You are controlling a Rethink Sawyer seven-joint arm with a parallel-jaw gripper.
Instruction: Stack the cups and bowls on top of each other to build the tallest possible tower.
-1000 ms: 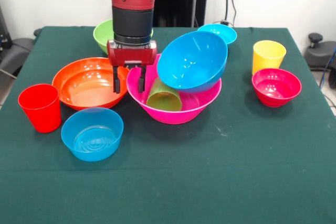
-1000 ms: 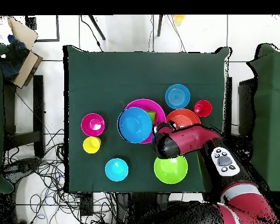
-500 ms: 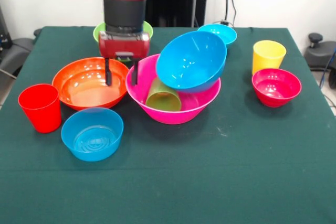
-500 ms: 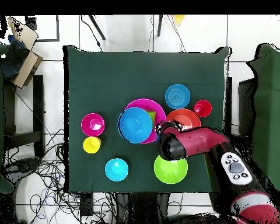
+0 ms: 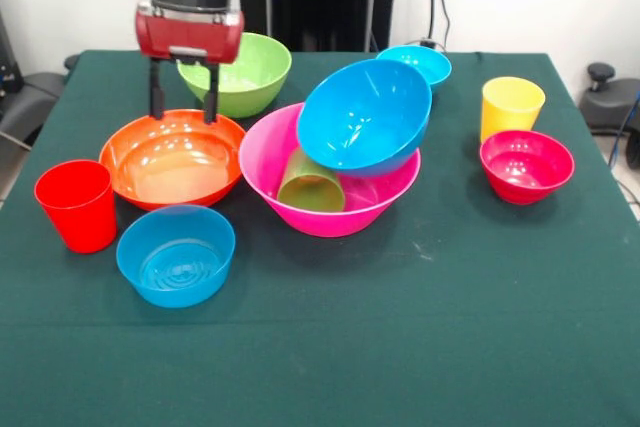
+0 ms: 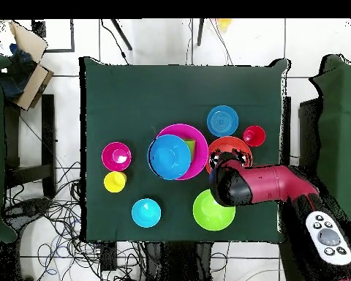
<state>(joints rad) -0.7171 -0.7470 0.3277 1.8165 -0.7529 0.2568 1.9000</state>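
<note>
Three pieces made up your tower point(image 5: 340, 162) at this moment: the biggest pink bowl point(image 5: 300, 209) as base near the middle of the counter point(image 5: 420, 347), the green cup point(image 5: 310, 185) lying tilted inside it, and the large blue bowl point(image 5: 365, 115) propped on top, tipped steeply so its mouth faced the front camera. It was a lopsided pile, and I judge you were well short of finished.

Seven pieces were loose around it. In the front view, the orange bowl point(image 5: 172, 157) sat just beside the pink bowl on the picture's left, with the lime green bowl point(image 5: 238, 72) behind it. The red cup point(image 5: 76, 205) and the small translucent blue bowl point(image 5: 176, 255) stood in front of the orange bowl. The cyan bowl point(image 5: 415, 62) was behind the tower; the yellow cup point(image 5: 511, 107) and the magenta-red bowl point(image 5: 526, 165) stood together off to the picture's right, well apart from the pile.

Your end effector point(image 5: 183, 105) pointed down at a slight tilt, above the far rim of the orange bowl and in front of the lime green one. Its two fingers point(image 5: 155, 97) were spread apart with nothing between them and touched neither bowl. From overhead, the arm point(image 6: 270, 184) reached in across the counter's edge, its end over the orange bowl's rim.

Judging from that pose, the orange bowl looked like your likeliest next grasp.
</note>
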